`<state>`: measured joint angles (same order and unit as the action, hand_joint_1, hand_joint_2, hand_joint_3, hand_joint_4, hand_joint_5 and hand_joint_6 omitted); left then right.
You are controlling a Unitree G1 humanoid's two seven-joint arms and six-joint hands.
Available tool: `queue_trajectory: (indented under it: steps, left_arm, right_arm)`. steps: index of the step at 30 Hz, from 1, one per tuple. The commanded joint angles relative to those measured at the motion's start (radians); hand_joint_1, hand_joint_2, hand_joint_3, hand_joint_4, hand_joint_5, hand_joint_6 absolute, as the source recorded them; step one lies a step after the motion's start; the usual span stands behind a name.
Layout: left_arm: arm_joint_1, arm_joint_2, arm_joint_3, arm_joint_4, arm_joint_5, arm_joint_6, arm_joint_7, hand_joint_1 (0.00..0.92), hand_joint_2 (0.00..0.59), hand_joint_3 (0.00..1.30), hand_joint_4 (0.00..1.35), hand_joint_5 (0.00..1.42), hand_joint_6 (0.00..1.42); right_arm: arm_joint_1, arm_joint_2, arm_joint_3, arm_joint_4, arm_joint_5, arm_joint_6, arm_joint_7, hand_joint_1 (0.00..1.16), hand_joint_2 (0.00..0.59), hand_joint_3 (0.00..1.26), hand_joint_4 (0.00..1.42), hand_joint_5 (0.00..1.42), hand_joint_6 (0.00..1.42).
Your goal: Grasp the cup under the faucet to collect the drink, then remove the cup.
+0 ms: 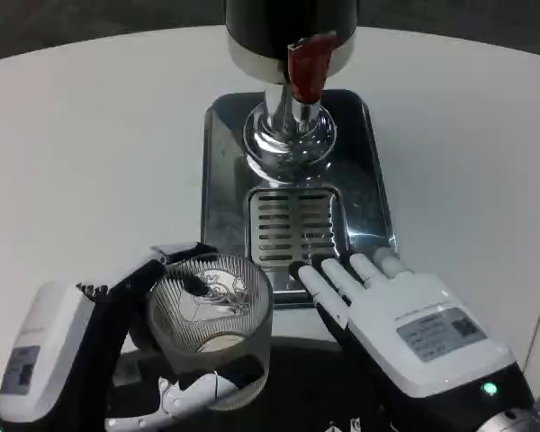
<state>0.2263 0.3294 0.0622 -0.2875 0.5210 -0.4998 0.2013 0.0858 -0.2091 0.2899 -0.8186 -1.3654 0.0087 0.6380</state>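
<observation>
Gripping clear ribbed glass cup [211,319], left hand [117,333] is wrapping fingers around its wall. Cup is sitting inside that grasp, well short of red faucet lever [308,65] and slotted steel drip tray [292,225]. Right hand [405,324] is hovering open, fingertips clear of tray edge. Risk, I judge: smooth glass slipping, or cup stopping short of spout, drink spilling.

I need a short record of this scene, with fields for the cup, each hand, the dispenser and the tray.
cup: clear ribbed glass cup, upright, near the table's front edge, off the tray
left hand: left hand holds the cup, fingers around it
right hand: right hand holds nothing, fingers straight, tips clear of the tray's front edge
dispenser: faucet with red lever above the drip grate
tray: steel tray on the white table
</observation>
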Motion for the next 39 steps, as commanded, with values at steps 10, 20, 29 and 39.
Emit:
queue_trajectory:
  steps: [10,20,29,39]
  left_arm:
    - [-0.094,0.007,0.0,0.069,-0.007,-0.044,0.006,0.471,0.319,0.9,1.14,0.99,1.01]
    - [-0.305,0.006,-0.035,0.291,0.039,-0.081,0.061,0.471,0.319,0.9,1.14,0.99,1.01]
    - [-0.533,0.037,-0.078,0.575,0.122,-0.131,0.195,0.471,0.319,0.9,1.14,0.99,1.01]
    - [-0.758,0.035,-0.16,0.87,0.194,-0.096,0.362,0.471,0.322,0.9,1.14,0.99,1.01]
  right_arm:
    - [0.044,0.02,-0.02,-0.025,-0.023,0.006,0.025,0.67,0.253,0.0,0.0,0.0,0.0]
    - [0.132,0.085,-0.076,-0.108,-0.11,0.032,0.026,0.67,0.253,0.0,0.0,0.0,0.0]
    - [0.249,0.147,-0.1,-0.177,-0.144,0.007,0.005,0.67,0.253,0.0,0.0,0.0,0.0]
    - [0.308,0.188,-0.101,-0.205,-0.147,-0.032,-0.016,0.67,0.253,0.0,0.0,0.0,0.0]
